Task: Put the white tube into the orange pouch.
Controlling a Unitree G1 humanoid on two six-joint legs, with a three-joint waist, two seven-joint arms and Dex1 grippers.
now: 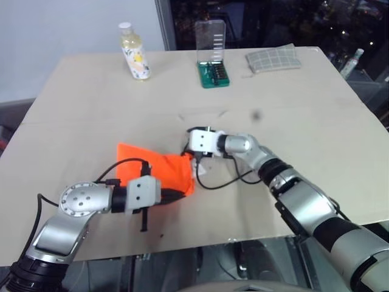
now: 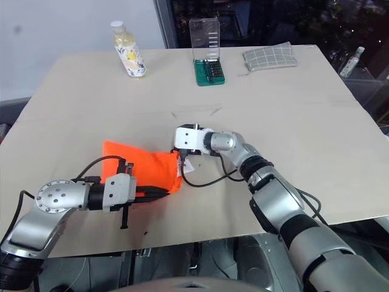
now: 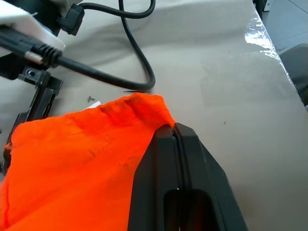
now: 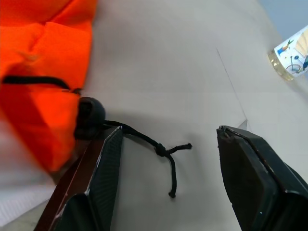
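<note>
Orange cloth is what I see first, right up close: my left gripper [image 3: 175,130] has its two black fingers pressed together on one corner of the orange pouch [image 1: 155,167], and the pouch lies flat on the table [image 1: 292,91]. A little farther out, at the pouch's open end, my right gripper [image 4: 169,131] has its fingers wide apart with nothing between them. One finger is just beside the pouch's black bead [image 4: 90,115], and the dark cord [image 4: 163,149] lies loose on the table between the fingers. A small white bit pokes out at that same end, and I think it is the white tube [image 2: 186,163]. I cannot tell if it is partly inside the pouch or only lying next to it. To do this step well, I think I should hold the corner tight with the left gripper so the pouch does not slide. Then I should move the right gripper slowly, close softly on the tube alone, and stay off the cord so it does not pull the mouth closed. Far at the back stand a bottle [image 1: 135,55], a green case [image 1: 213,72] and a grey checked pouch [image 1: 273,59], well away from my work.
</note>
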